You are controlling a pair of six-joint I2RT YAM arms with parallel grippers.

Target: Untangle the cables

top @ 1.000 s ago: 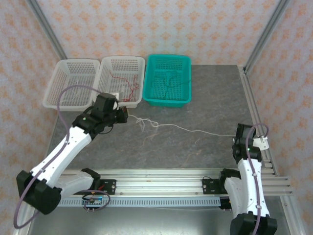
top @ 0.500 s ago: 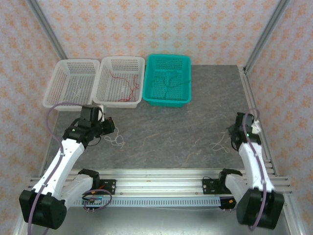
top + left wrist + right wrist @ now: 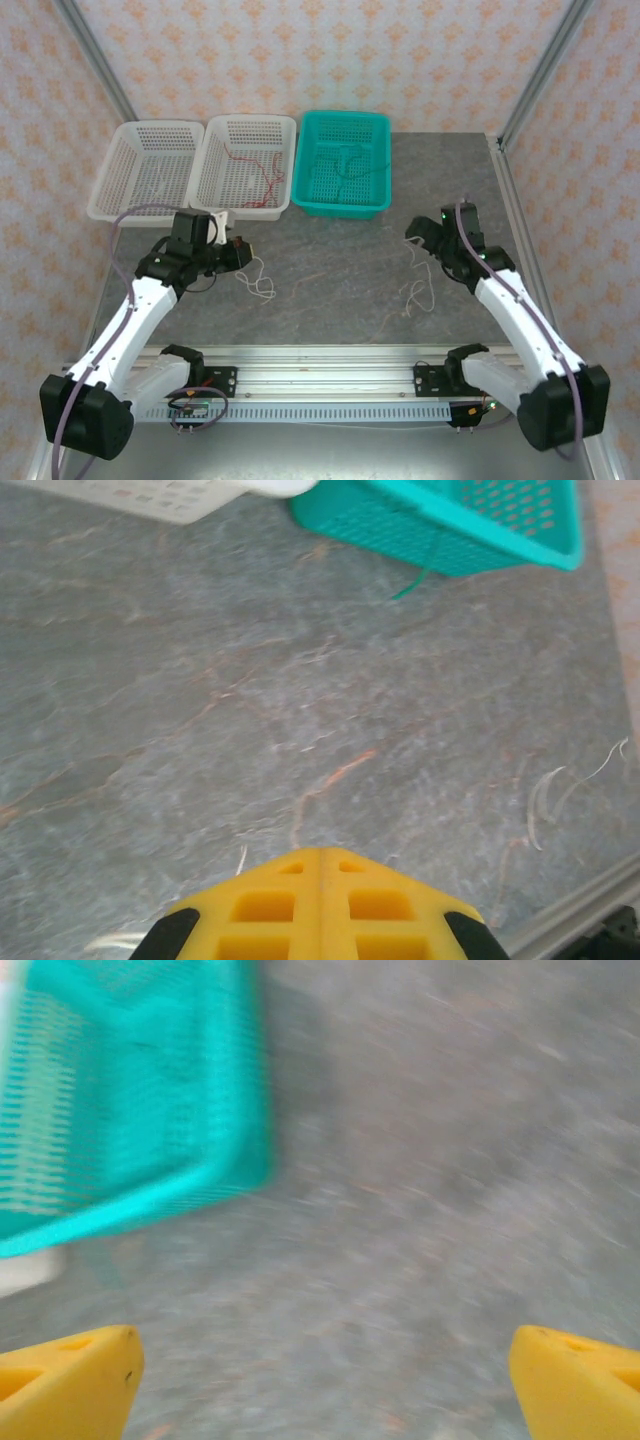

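Just spreads right fingers wide, dropping one white cable onto the surface toward its right edge. Keeps left fingers shut, apparently on the other white cable. Judged separated from each other; ready for sorting.
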